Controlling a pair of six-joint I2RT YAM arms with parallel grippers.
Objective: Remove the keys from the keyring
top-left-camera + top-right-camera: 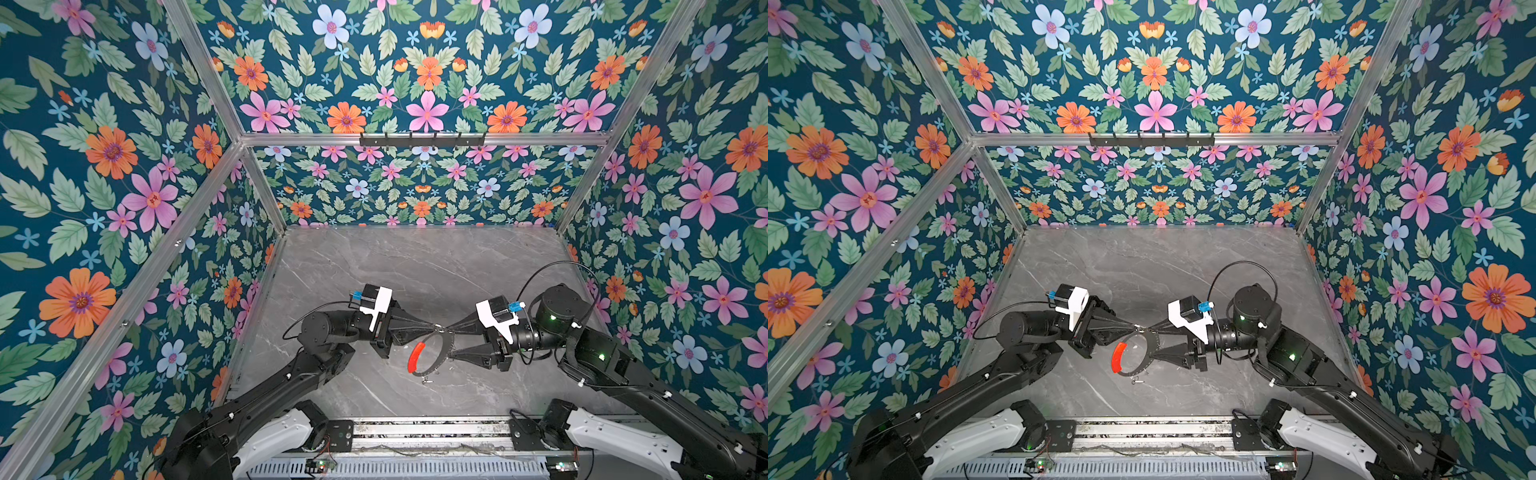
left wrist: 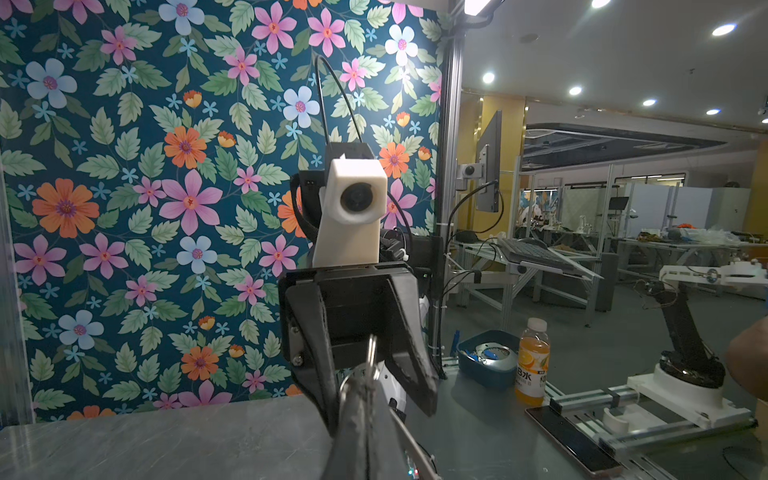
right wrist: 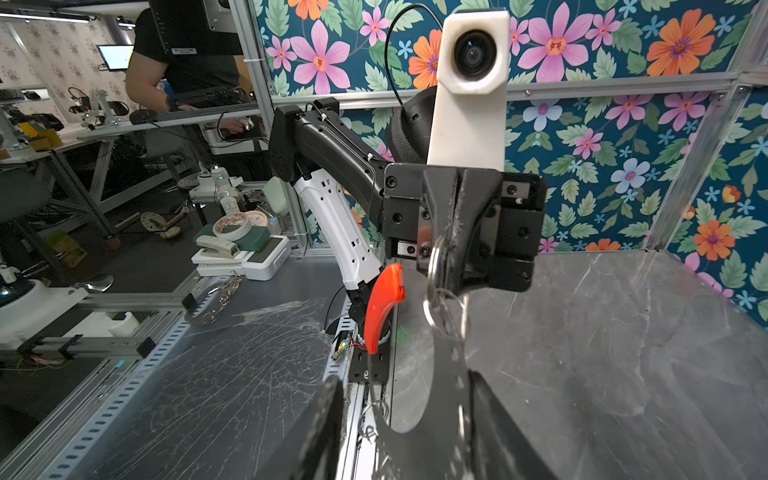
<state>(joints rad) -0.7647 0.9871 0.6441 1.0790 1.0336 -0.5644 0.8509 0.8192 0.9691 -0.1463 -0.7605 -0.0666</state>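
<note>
In both top views you see your left gripper (image 1: 432, 328) pinched shut on the top of the keyring (image 1: 432, 351), held above the grey table (image 1: 415, 266), with your right gripper (image 1: 451, 340) spread apart around the hoop's side. In the right wrist view, small silvery keys (image 3: 442, 307) dangle just below the left gripper's closed tips.

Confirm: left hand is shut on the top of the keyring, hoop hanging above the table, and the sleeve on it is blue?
Not quite. The sleeve is red, not blue, as both top views and the right wrist view show. The rest stands: the left hand is shut on the top of the keyring, which hangs above the table.
</note>
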